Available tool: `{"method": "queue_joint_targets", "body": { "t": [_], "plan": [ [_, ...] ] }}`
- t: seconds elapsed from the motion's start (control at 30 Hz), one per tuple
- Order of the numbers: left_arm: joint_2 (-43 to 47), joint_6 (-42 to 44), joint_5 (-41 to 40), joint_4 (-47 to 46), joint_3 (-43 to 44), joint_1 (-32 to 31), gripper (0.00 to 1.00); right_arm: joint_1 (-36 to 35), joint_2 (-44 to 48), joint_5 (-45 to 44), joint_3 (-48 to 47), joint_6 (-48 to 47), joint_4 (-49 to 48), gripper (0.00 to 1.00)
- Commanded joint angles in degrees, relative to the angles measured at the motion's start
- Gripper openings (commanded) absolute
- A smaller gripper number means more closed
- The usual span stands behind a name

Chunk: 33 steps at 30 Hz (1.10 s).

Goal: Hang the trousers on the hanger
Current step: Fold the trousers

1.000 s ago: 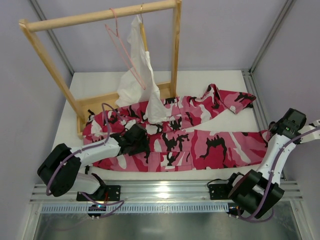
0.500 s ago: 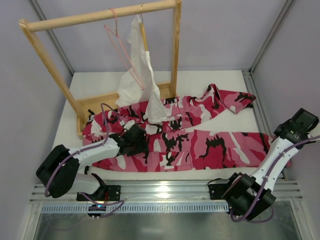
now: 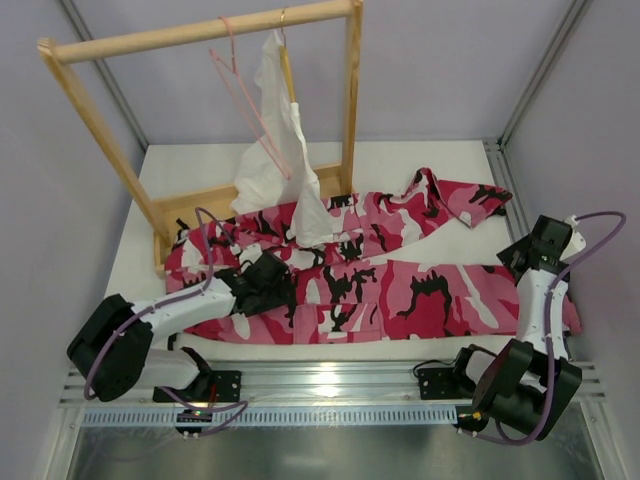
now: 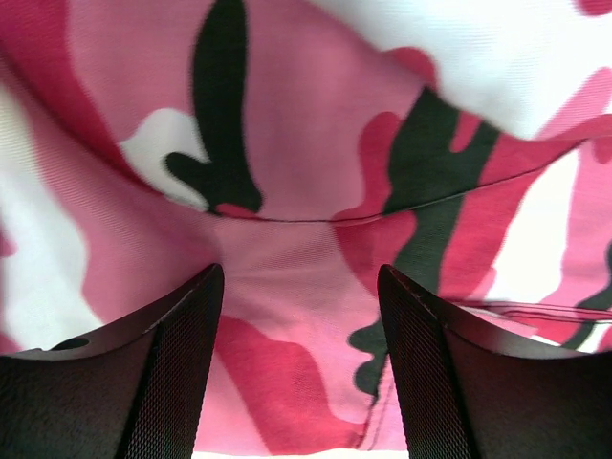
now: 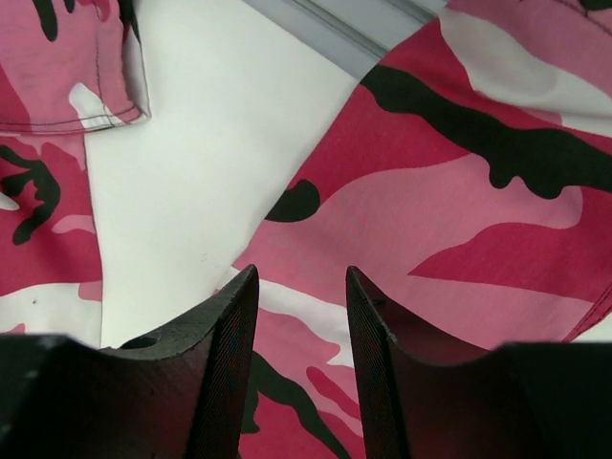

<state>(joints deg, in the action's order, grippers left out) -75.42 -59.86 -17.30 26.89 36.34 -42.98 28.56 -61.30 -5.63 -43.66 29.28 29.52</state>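
Trousers (image 3: 400,290) on white table (image 3: 420,160), lavender walls (image 3: 450,60), left end effector (image 4: 298,277) apart, right end effector (image 5: 301,277) apart

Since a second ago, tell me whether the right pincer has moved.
Yes. The right pincer has swung left, in over the trousers leg end.

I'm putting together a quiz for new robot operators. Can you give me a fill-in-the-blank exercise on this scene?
1. The thin pink wire hanger hangs on a rack made of ____.
2. The pink, white and black camouflage trousers lie spread on the ____ table.
3. The left pincer and the right pincer are both over the trousers, their jaws ____.

Missing words: wood; white; open.
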Motion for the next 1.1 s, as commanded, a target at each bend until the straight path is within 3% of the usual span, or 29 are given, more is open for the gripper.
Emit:
{"method": "queue_joint_targets", "body": {
  "t": [0.0,0.17,0.3,0.47,0.67,0.93,1.07],
  "plan": [
    [1.3,-1.6,-3.8,7.3,-1.5,0.5,0.67,-1.0,-0.7,2.2,2.1,1.1,-4.8,0.45],
    [8.9,-0.2,-3.0,9.7,2.4,0.3,0.67,-3.9,-6.7,9.0,-0.2,2.1,-5.4,0.51],
    [14.9,-0.9,-7.6,14.0,7.9,0.4,0.7,-9.5,-12.5,2.3,-9.7,5.3,0.2,0.52],
    [11.6,-0.8,-11.4,18.4,15.6,2.3,0.73,-11.3,-20.0,0.7,-19.9,14.6,1.0,0.59],
    [5.5,-1.5,0.5,15.1,18.4,16.4,0.72,-13.4,-34.9,1.5,-32.3,28.1,9.3,0.59],
    [1.0,-1.4,0.2,14.7,25.5,28.1,0.8,-14.6,-52.7,1.5,-46.2,33.2,15.1,0.59],
    [-4.0,-2.1,0.1,15.9,30.6,33.0,0.8,-14.8,-55.6,1.5,-49.5,33.7,16.0,0.59]
  ]
}}
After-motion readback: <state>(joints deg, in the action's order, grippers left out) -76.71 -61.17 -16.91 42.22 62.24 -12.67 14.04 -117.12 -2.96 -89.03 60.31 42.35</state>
